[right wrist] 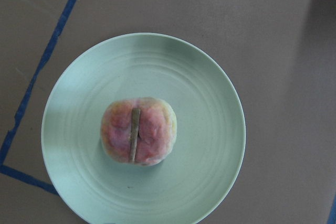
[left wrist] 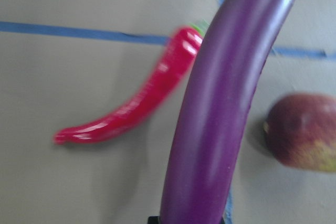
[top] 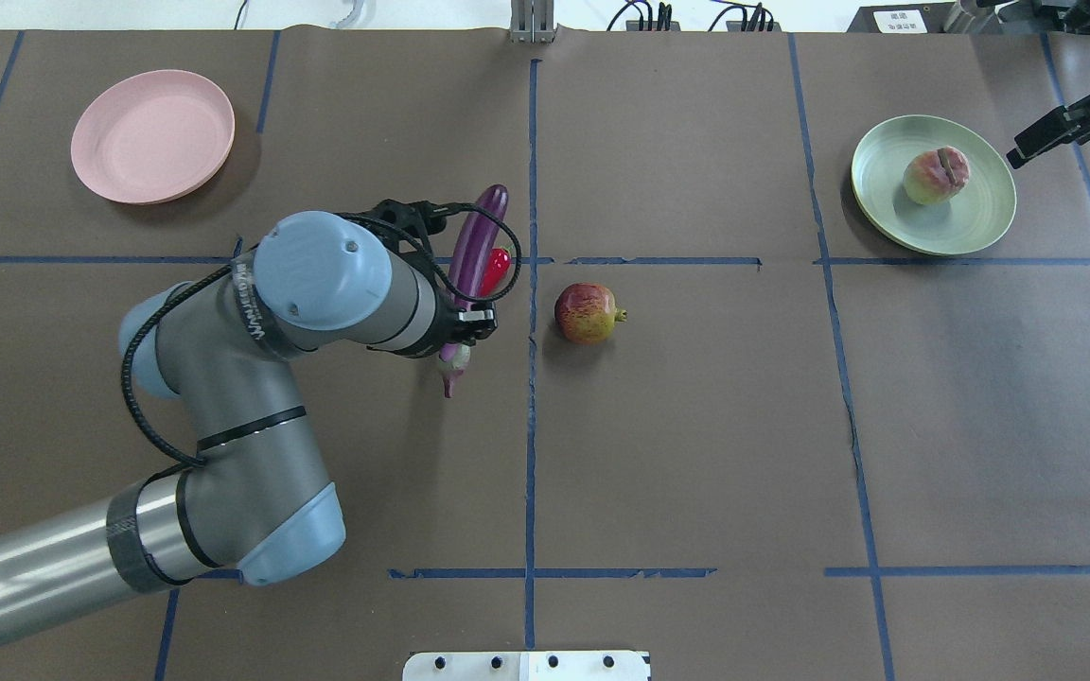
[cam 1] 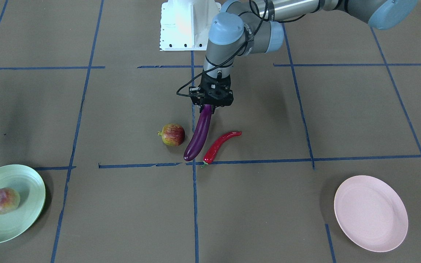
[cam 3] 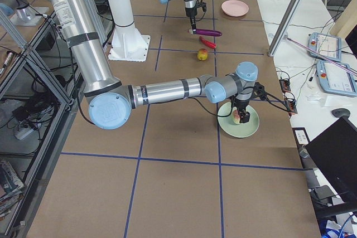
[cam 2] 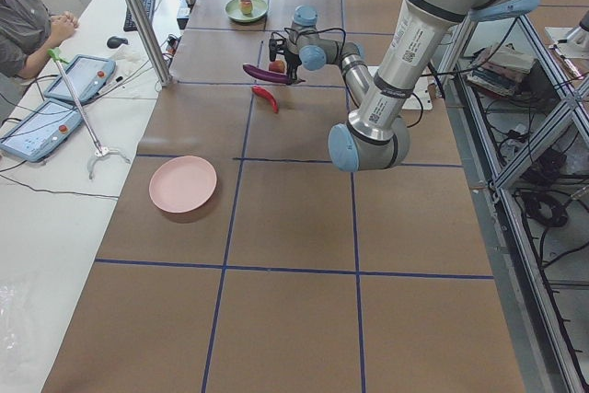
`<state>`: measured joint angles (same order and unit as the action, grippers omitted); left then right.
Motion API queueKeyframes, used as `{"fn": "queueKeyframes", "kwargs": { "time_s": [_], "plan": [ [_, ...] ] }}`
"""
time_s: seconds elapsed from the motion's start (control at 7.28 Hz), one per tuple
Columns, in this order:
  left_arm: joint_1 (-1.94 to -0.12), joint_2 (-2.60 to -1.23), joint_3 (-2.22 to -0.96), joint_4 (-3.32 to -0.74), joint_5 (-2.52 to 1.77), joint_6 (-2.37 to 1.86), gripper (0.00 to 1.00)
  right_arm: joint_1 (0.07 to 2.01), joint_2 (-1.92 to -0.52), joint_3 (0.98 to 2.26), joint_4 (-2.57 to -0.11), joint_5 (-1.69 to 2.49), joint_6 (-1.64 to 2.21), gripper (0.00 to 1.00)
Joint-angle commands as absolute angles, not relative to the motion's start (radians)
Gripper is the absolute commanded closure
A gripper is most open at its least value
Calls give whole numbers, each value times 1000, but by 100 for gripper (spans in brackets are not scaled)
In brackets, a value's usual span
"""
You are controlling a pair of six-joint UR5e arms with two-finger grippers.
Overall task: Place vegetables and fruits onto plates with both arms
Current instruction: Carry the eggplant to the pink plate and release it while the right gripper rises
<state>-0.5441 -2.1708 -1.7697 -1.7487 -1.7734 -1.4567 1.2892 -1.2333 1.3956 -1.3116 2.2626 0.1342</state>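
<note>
Pale green plate (cam 1: pixel 26 213) sits on the table (cam 1: pixel 305 109) at the far corner on the robot's right. It carries the peach (cam 1: pixel 2 201), which sits near the middle with its cleft facing up. The wrist view looks straight down on both. Pale pink plate (cam 1: pixel 371 213) lies at the opposite far corner, on the robot's left, well apart from everything else. The other items are grouped mid-table near the crossing of the blue tape lines (cam 1: pixel 254 161). Left fingers (cam 1: pixel 215 106) are clamped on the cap end of the eggplant (cam 1: pixel 199 133). The pale-green cap pokes out behind them in the overhead view, and the purple body juts forward, away from the robot's base. The side views show it held roughly level and off the table. The chili pepper (cam 1: pixel 219 145) lies on the table just beside the eggplant on the robot's left, apart from it, with its green stem end toward the tape line. The red-yellow round fruit (cam 1: pixel 173 134) rests on the table on the eggplant's other side, crown tip pointing to the robot's right, not touching it. Right fingers (top: pixel 1042 139) hang over the green plate, close above the peach in the right-side view. They stand wide open and do not touch the fruit. The right wrist view shows plate and peach only.
</note>
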Motion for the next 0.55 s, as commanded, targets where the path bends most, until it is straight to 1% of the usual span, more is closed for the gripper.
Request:
{"fn": "queueKeyframes", "kwargs": {
  "time_s": [0.0, 0.14, 0.27, 0.41],
  "plan": [
    [-686, -2129, -1795, -1654, -1773, -1626, 95, 1286, -1232, 1397, -1312, 2263, 141, 0],
    [-763, -2129, -1752, -1610, -1778, -1620, 95, 1285, -1230, 1399, -1313, 2264, 144, 0],
    [-819, -2131, -1650, -1611, -1779, -1614, 95, 1284, -1229, 1399, -1313, 2264, 144, 0],
    [-878, -2134, -1520, -1627, -1779, -1580, 95, 1281, -1224, 1401, -1315, 2264, 147, 0]
  ]
}}
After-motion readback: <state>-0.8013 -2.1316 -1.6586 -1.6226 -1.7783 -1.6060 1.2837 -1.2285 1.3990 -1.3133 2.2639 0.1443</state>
